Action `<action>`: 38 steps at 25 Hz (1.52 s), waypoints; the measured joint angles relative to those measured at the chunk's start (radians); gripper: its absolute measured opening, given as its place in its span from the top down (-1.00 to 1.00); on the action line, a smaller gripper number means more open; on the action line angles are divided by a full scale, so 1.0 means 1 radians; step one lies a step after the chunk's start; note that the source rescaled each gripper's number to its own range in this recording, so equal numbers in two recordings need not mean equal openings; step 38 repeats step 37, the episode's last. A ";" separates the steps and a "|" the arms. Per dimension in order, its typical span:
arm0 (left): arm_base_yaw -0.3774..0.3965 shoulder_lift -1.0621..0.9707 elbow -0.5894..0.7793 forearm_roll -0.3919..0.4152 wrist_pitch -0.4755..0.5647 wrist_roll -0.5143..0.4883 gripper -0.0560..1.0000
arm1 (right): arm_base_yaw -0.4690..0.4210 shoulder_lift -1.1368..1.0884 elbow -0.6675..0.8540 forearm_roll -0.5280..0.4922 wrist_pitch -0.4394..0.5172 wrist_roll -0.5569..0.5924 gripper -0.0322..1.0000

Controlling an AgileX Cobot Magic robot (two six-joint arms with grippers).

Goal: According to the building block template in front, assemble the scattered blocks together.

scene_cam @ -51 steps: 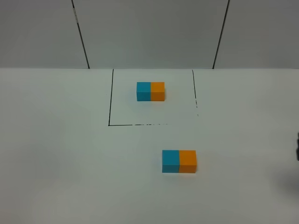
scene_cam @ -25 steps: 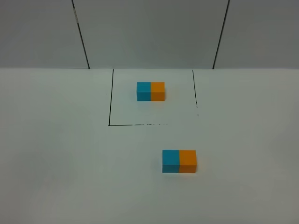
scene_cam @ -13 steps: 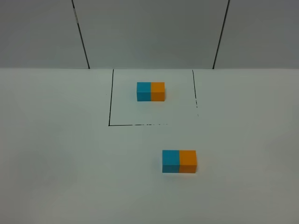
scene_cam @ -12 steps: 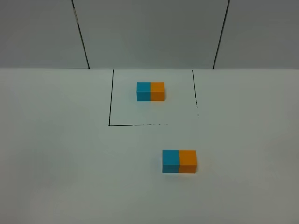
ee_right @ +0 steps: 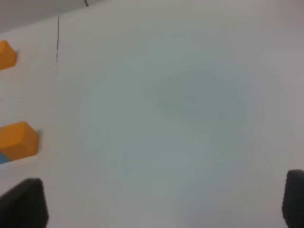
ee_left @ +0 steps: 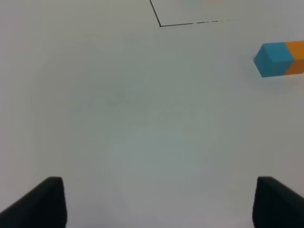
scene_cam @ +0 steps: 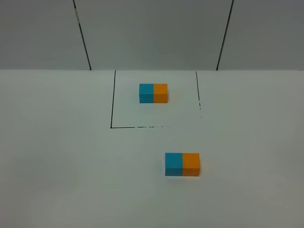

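Observation:
The building block template, a blue cube (scene_cam: 146, 93) joined to an orange cube (scene_cam: 160, 92), sits inside a black outline at the back. Nearer, the larger-looking sky-blue block (scene_cam: 173, 164) and orange block (scene_cam: 191, 164) stand touching side by side, blue on the left. The left wrist view shows this blue block (ee_left: 274, 59) with the orange block (ee_left: 297, 57) to its right. The right wrist view shows the orange block (ee_right: 18, 139). My left gripper (ee_left: 156, 204) and right gripper (ee_right: 159, 199) are open and empty, away from the blocks, and neither shows in the exterior high view.
A black outline (scene_cam: 111, 109) marks a square on the white table around the template. A grey panelled wall (scene_cam: 152, 33) stands behind the table. The template's orange cube (ee_right: 6, 55) shows at the edge of the right wrist view.
A dark part of the right arm at the right edge two seconds ago has left the exterior high view. The blocks have not moved.

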 joint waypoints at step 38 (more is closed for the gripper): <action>0.000 0.000 0.000 0.000 0.000 0.001 -0.38 | 0.000 0.000 0.000 0.000 0.000 0.000 -0.81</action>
